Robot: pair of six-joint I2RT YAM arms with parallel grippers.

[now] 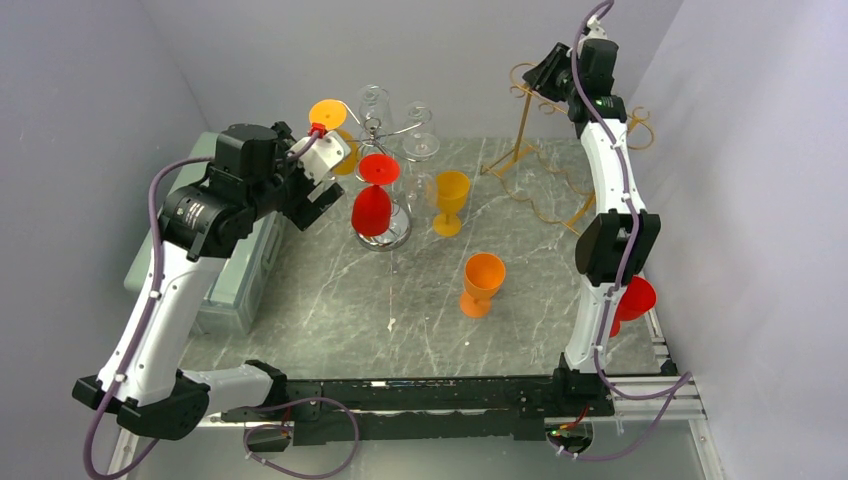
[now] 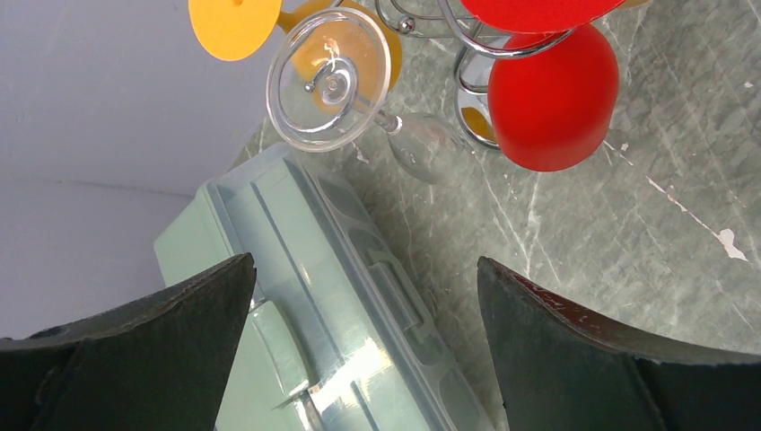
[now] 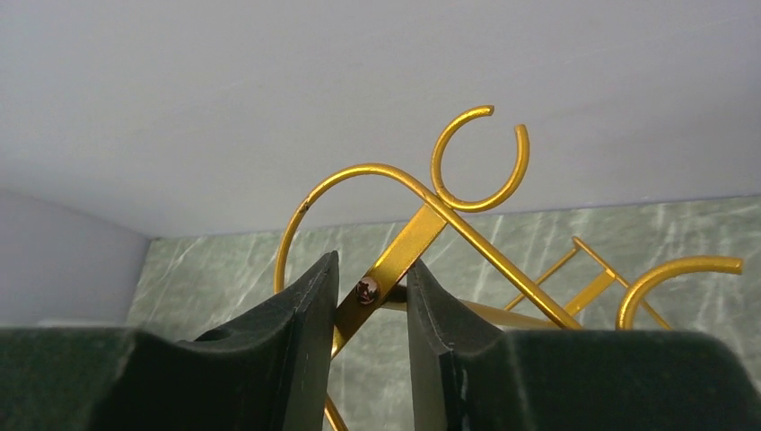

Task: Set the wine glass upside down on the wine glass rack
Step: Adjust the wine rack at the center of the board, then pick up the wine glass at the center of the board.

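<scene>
Right wrist shows right hand (image 3: 372,265) straddling gold scroll-hooked rack (image 3: 408,235), grip unclear; left hand (image 2: 363,265) spread wide.

Box (image 1: 238,295) left of loaded rack (image 1: 397,238), seemingly against wall (image 1: 80,150)

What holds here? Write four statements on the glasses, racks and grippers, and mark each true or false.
1. A red glass hangs upside down on the silver rack. True.
2. The orange glass lies on its side. False: it stands upright on the table.
3. The left gripper is open above a green box. True.
4. The right gripper holds a yellow glass. False: its fingers flank a bar of the gold rack.
</scene>
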